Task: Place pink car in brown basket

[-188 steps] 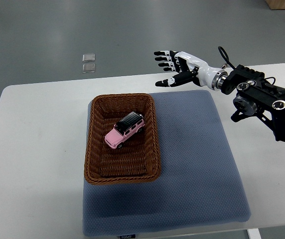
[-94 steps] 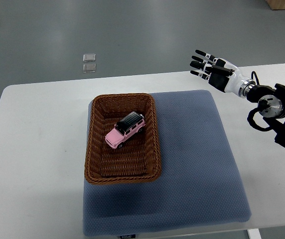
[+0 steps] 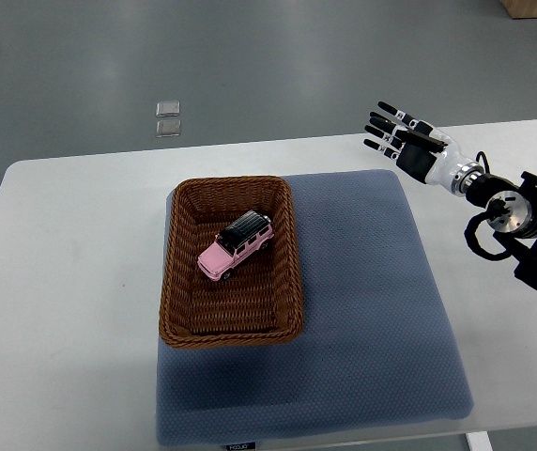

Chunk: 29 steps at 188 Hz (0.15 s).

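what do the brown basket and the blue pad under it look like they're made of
The brown basket looks like woven wicker or rattan, matte: its walls and floor show ribbed, interlaced strands. It could be a plastic imitation. The blue pad looks like a soft foam or fabric mat, matte, with a fine dotted mesh texture and rounded edges. The pink car inside looks glossy, plastic or painted metal.

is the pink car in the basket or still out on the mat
In. The pink car sits on its wheels inside the brown basket, walls all around it. The right hand is open, far off, holding nothing.

Lab: white table (image 3: 71,282), grey floor (image 3: 250,66)
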### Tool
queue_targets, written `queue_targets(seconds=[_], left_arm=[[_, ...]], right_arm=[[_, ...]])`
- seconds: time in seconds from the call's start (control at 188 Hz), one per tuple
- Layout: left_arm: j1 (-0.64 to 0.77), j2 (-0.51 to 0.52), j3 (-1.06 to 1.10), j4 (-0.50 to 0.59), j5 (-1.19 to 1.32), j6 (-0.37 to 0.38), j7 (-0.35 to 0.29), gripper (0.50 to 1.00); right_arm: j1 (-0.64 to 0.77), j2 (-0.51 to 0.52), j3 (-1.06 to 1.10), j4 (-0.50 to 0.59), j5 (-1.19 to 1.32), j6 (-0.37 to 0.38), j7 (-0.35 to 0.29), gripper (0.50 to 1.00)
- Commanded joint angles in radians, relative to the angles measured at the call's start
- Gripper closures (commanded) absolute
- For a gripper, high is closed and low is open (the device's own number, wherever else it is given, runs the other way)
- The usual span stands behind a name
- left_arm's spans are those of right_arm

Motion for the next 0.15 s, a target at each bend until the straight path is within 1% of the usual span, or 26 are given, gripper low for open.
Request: queue_targets(seconds=[0.0, 0.149], left_arm=[[0.000, 0.000, 0.000, 0.000, 0.000, 0.000, 0.000, 0.500], [0.000, 0.000, 0.000, 0.000, 0.000, 0.000, 0.000, 0.500]], right_arm=[[0.000, 0.010, -0.002, 0.001, -0.011, 0.003, 0.000, 0.587], [-0.003, 0.016, 0.001, 0.001, -0.013, 0.011, 0.000, 0.587]])
